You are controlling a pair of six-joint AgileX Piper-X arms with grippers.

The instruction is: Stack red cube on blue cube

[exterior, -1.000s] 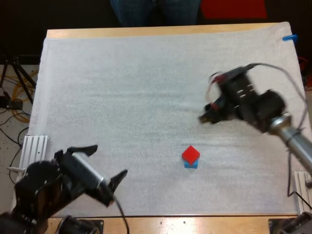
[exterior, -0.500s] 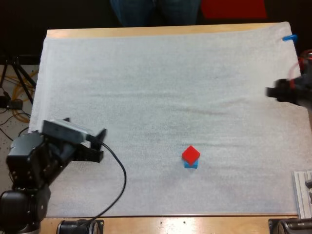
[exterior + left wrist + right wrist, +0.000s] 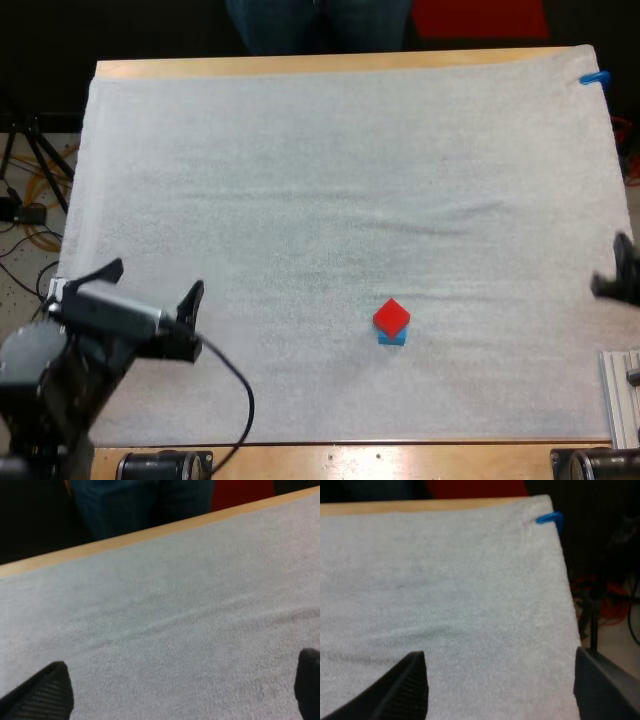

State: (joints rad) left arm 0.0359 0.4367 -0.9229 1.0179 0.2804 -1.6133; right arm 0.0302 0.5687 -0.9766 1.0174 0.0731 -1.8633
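Nearest me, at the near left of the white mat [image 3: 300, 180], my left gripper [image 3: 150, 283] hung with its two black fingers wide apart and nothing between them; the left wrist view confirmed that, only bare mat in the gap. Right of it and a little farther in, near centre, the red cube [image 3: 392, 317] sat on top of the blue cube [image 3: 392, 339], touching it and turned at an angle, so blue showed just along the near side. At the right edge, well apart from the cubes, was my right gripper [image 3: 622, 272]. Its fingers stood spread too, over bare mat by the mat's far right corner in its own wrist view. I judged the stack done and the step in hand to be parking the arms. To do it well I'd route both arms outward, away from the cubes, with no sweep across the middle. The jaws should be left spread, and the arms should go slowly enough not to jolt the table [image 3: 300, 65], as that twisted red cube looked easy to knock off. Beyond the far table edge were a person's legs [image 3: 320, 20].
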